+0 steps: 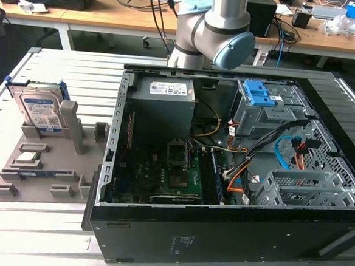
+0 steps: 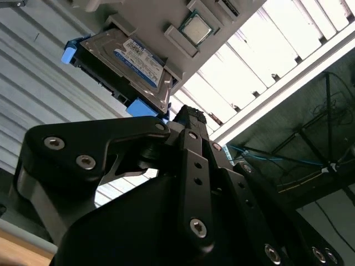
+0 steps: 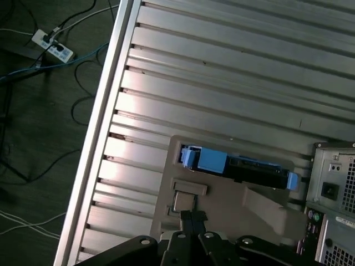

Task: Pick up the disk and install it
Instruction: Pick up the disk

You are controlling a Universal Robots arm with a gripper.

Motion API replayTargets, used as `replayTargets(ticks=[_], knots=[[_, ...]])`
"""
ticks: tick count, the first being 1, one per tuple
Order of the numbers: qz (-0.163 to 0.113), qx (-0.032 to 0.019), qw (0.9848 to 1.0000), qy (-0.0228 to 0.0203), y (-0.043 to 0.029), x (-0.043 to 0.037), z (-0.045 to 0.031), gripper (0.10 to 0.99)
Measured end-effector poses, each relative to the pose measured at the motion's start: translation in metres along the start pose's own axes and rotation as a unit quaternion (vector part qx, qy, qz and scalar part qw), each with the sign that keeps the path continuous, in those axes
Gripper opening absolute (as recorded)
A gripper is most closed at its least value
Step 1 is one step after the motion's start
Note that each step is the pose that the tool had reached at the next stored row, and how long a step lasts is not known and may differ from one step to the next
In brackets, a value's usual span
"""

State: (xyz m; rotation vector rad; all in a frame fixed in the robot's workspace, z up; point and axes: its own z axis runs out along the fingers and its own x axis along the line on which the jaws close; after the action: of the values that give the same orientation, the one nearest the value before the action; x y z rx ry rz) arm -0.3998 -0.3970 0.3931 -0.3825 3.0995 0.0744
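Note:
The disk (image 1: pixel 42 111) is a silver hard drive with a white-and-blue label in a blue carrier frame. It stands on edge in a slot of the grey holder tray (image 1: pixel 41 166) at the exterior view's left. Both wrist views show it from above: its label face (image 2: pixel 133 61) in the second, its blue frame edge (image 3: pixel 238 166) in the first. My gripper (image 2: pixel 187 113) hangs above the tray, apart from the disk, with the fingertips (image 3: pixel 188 215) pressed together and nothing between them.
An open computer case (image 1: pixel 219 233) lies right of the tray, with a grey power-supply box (image 1: pixel 163 101) and a blue-latched drive bay (image 1: pixel 257 93) inside. A small chip (image 2: pixel 195 27) rests on the tray. The arm's base (image 1: pixel 215 26) stands behind the case. Cables lie on the floor (image 3: pixel 33 66).

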Motion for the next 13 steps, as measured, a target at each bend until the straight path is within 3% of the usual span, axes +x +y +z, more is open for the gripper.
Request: replayTargets(ticks=[13], knots=[[-0.057,-0.0013,0.9984,0.0026,0.0001,0.0,0.0,0.106]])
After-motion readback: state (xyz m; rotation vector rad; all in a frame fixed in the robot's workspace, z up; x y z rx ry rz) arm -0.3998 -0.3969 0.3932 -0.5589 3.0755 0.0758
